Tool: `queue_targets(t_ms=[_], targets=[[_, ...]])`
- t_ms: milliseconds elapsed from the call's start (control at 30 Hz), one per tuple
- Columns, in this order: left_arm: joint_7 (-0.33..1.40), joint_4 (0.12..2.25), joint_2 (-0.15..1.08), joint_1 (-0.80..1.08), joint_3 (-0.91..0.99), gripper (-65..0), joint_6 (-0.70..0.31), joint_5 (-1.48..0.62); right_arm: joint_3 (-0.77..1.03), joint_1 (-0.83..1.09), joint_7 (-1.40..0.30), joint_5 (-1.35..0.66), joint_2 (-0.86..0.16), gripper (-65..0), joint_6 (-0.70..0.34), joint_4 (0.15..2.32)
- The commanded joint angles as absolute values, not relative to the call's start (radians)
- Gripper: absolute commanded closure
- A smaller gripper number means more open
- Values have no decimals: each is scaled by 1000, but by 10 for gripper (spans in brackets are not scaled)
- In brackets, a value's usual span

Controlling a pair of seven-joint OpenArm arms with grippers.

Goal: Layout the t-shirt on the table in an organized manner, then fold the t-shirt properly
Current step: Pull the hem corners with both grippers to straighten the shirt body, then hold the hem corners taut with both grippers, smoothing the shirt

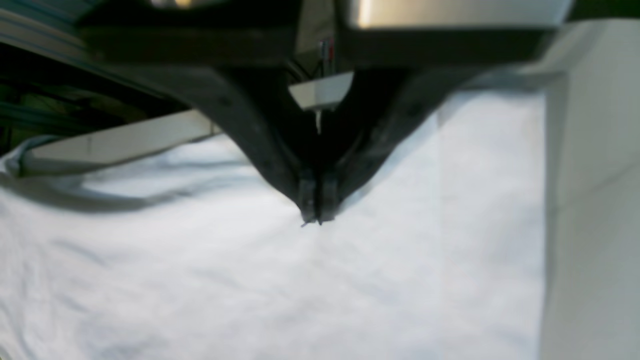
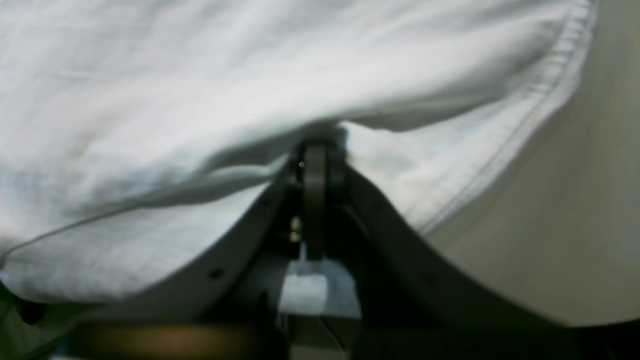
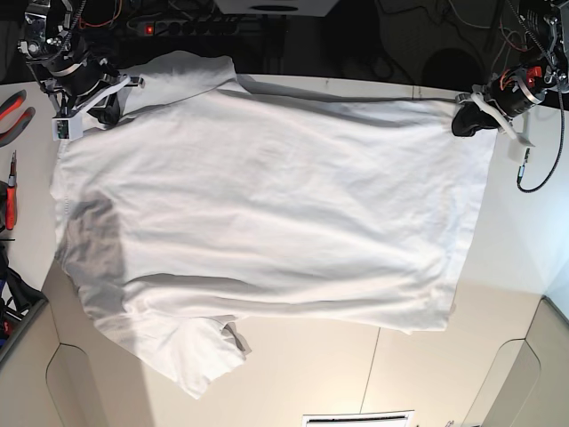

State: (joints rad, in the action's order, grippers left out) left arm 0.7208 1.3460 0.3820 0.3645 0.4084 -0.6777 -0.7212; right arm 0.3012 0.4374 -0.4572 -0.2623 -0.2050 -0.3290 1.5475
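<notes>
The white t-shirt lies spread wide over the off-white table, one sleeve pointing to the front. At the back left my right gripper is shut on the t-shirt; in the right wrist view the cloth folds over its closed tips, beside the stitched hem. My left gripper is at the shirt's back right corner. In the left wrist view its tips are pressed together over the cloth.
Red-handled tools lie on the table's left edge. Cables and a power strip run behind the table. A cable hangs beside the left arm. Bare table shows right of the shirt and beyond the hem.
</notes>
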Motion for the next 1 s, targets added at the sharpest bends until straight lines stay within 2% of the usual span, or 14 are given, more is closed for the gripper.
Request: queue_targets(t_ms=[0, 167, 467, 700, 800, 833, 933, 967], targets=[[711, 1352, 399, 363, 426, 0, -658, -706, 314, 446, -513, -243, -216, 0, -318, 1555], [711, 1352, 399, 363, 464, 0, -658, -727, 365, 446, -521, -245, -216, 0, -318, 1597], [746, 1357, 399, 363, 547, 0, -698, -995, 381, 447, -575, -328, -215, 0, -319, 1742], [760, 1357, 399, 363, 605, 0, -698, -1058, 381, 446, -586, -333, -216, 0, -319, 1886], [760, 1357, 399, 363, 612, 0, -698, -1058, 397, 445, -589, -333, -216, -251, -319, 1928], [760, 1357, 399, 363, 612, 0, -698, -1058, 409, 443, -588, -332, -215, -296, -318, 1934], [760, 1357, 399, 363, 612, -7, -698, -1059, 463, 435, -580, -330, -215, -306, -285, 1934], [760, 1357, 399, 363, 612, -28, -698, -1059, 485, 430, -579, -324, -215, -306, -264, 1934]])
